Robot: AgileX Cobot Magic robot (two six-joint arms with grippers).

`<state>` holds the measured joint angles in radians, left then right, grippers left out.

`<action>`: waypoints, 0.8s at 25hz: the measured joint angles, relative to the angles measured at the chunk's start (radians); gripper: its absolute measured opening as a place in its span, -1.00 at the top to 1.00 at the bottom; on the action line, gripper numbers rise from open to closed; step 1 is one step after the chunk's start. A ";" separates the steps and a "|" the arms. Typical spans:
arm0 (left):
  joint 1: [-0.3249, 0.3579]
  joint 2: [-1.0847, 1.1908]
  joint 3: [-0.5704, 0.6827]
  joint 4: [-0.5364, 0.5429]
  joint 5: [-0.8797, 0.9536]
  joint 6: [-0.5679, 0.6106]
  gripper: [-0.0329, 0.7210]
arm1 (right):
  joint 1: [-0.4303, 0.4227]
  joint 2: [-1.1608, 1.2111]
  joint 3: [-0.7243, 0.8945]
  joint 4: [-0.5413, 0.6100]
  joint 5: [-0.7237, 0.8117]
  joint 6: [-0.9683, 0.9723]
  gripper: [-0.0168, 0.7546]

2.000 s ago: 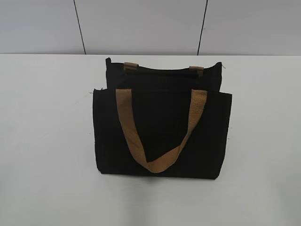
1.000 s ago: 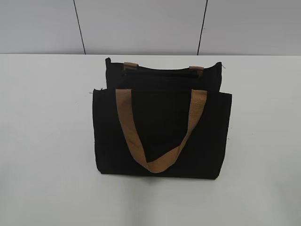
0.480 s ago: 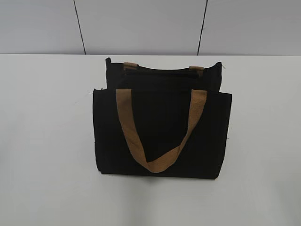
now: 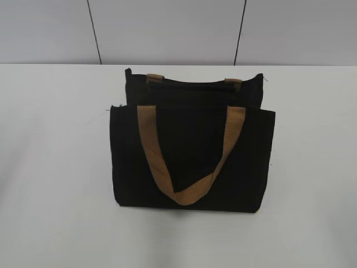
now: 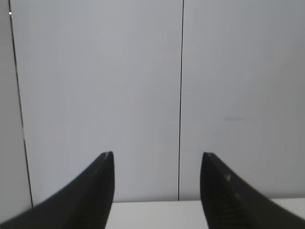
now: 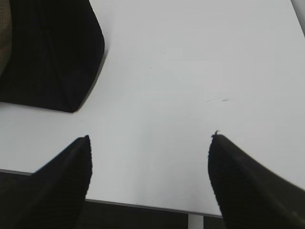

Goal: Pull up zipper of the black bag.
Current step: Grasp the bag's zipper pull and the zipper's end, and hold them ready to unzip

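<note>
Lying flat mid-bench (image 4: 50, 167), the black bag (image 4: 192, 162) runs its zipper (image 4: 189, 85) left-right along the far edge. Both end effectors are spread: right end effector (image 6: 148, 138) near the bag's corner, likely nearer; left end effector (image 5: 157, 155) faces the wall.

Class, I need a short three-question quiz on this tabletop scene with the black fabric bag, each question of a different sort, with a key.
1. True or false: the left gripper has its jaws closed on the rectangular black fabric bag.
2. Which wrist view shows a corner of the bag? A) left B) right C) neither
3. Fill in: the tan-brown webbing handle lies draped over the bag's ____ panel.

Key: 1 false, both grippers are open and empty; 2 B; 3 front.
</note>
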<state>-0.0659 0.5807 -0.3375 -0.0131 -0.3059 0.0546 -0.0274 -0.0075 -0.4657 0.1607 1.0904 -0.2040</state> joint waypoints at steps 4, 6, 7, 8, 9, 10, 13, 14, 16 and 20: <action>-0.050 0.291 0.013 0.184 -0.162 -0.109 -0.19 | 0.000 0.000 0.000 0.000 0.000 0.000 -0.54; -0.058 0.433 0.014 0.311 -0.247 -0.200 -0.19 | 0.000 0.000 0.000 0.000 0.000 0.000 -0.54; -0.058 0.501 0.014 0.371 -0.300 -0.254 -0.19 | 0.000 0.000 0.000 0.000 0.000 0.000 -0.54; -0.055 0.569 0.012 0.449 -0.344 -0.307 -0.19 | 0.000 0.000 0.000 0.000 0.000 0.000 -0.54; -0.048 0.623 0.008 0.537 -0.380 -0.348 -0.18 | 0.000 0.000 0.000 0.000 0.000 0.000 -0.54; -0.038 0.686 -0.002 0.631 -0.405 -0.388 -0.16 | 0.000 0.000 0.000 0.000 0.000 0.000 -0.54; -0.003 0.844 -0.044 0.921 -0.485 -0.460 -0.12 | 0.000 0.000 0.000 0.000 0.000 0.000 -0.54; 0.006 0.895 -0.063 1.000 -0.507 -0.483 -0.11 | 0.000 0.000 0.000 0.000 0.000 0.000 -0.54; 0.017 0.992 -0.101 1.131 -0.554 -0.514 -0.10 | 0.000 0.000 0.000 0.000 0.000 0.000 -0.54; 0.019 1.141 -0.183 1.259 -0.630 -0.527 -0.10 | 0.000 0.000 0.000 0.000 0.000 0.000 -0.54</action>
<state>-0.0465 1.7220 -0.5209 1.2456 -0.9360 -0.4728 -0.0274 -0.0075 -0.4655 0.1607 1.0904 -0.2040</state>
